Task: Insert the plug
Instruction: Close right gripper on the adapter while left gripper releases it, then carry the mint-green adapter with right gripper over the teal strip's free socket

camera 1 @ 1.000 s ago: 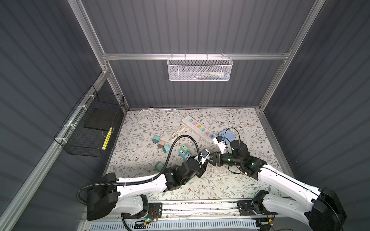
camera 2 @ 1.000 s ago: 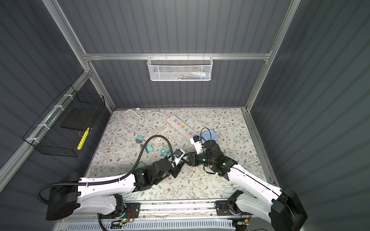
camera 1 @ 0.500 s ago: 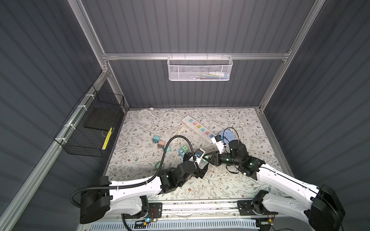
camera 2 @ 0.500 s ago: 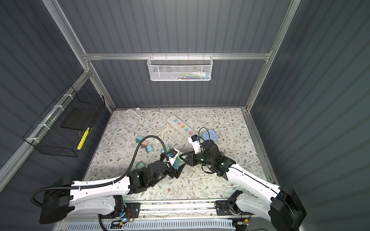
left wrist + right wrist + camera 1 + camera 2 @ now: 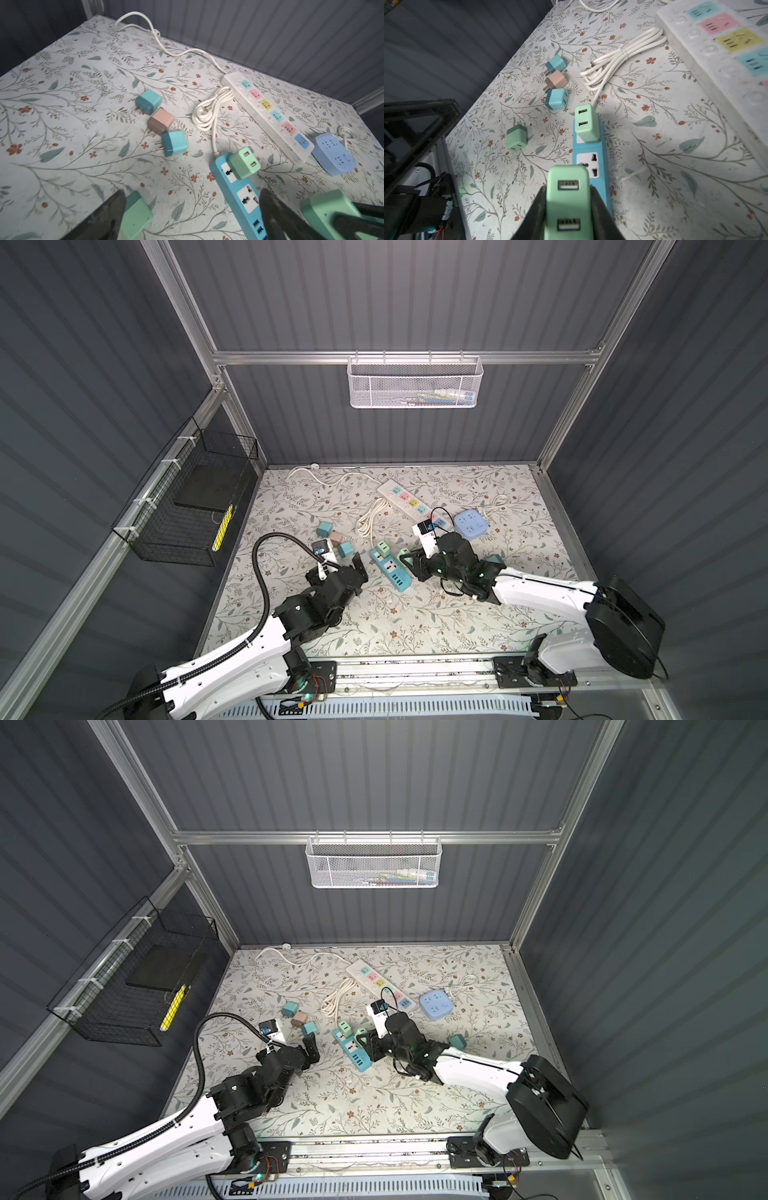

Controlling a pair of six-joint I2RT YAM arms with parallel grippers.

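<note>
— Which step are you on?

— Carrying to the socket, as I read it. My right gripper (image 5: 569,216) pinches the green plug (image 5: 568,182) by its two sides, USB ports facing my wrist camera. It hangs over the near part of the blue power strip (image 5: 588,148), which lies around the middle of the worktop (image 5: 457,626).

— And the other arm?

— My left gripper (image 5: 192,214) has its fingers spread wide with nothing between them, just off the strip toward the left edge. A loose green plug (image 5: 136,214) lies right beside one finger. I can't tell whether they touch.

— What does the next move need?

— One seated charger (image 5: 586,124) fills the far socket. The empty socket (image 5: 588,165) next to it is my likely target. I'd have to line the prongs up with its slots, come down square and press. The strip may slide, so steadying it with the left could help.

— Anything you can't see?

— The prongs. The plug's body and my fingers hide them, so I can't judge their alignment. The plug also covers the strip's near end in the right wrist view. In both top views my gripper hides the gap beneath it. The white strip (image 5: 716,62) is cut off at the frame.
</note>
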